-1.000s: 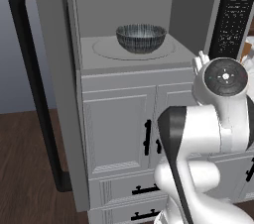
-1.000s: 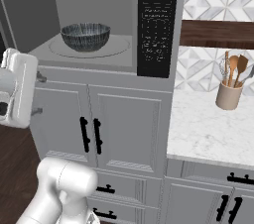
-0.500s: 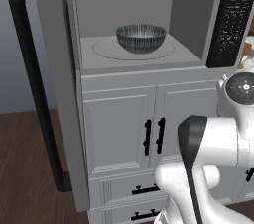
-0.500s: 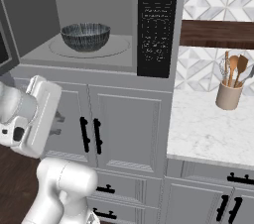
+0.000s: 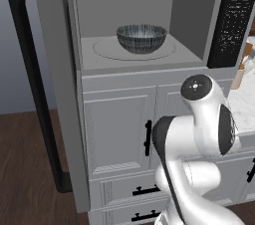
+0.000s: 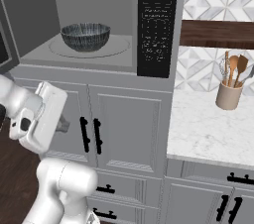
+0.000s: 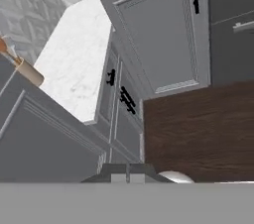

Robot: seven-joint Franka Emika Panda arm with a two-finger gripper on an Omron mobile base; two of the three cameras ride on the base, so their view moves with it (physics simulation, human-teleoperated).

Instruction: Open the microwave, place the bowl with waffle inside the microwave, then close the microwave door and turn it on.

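Gripper (image 7: 127, 178) pressed shut on nothing, low beside the grey cabinet doors (image 6: 124, 129). Could clip the cabinet front while swinging for the microwave door (image 5: 57, 84), standing wide open at left. Farther back, bowl (image 6: 85, 36) resting on the turntable (image 6: 92, 48) inside the microwave (image 6: 99, 20); waffle hidden below the rim. Slamming risks sliding the bowl.
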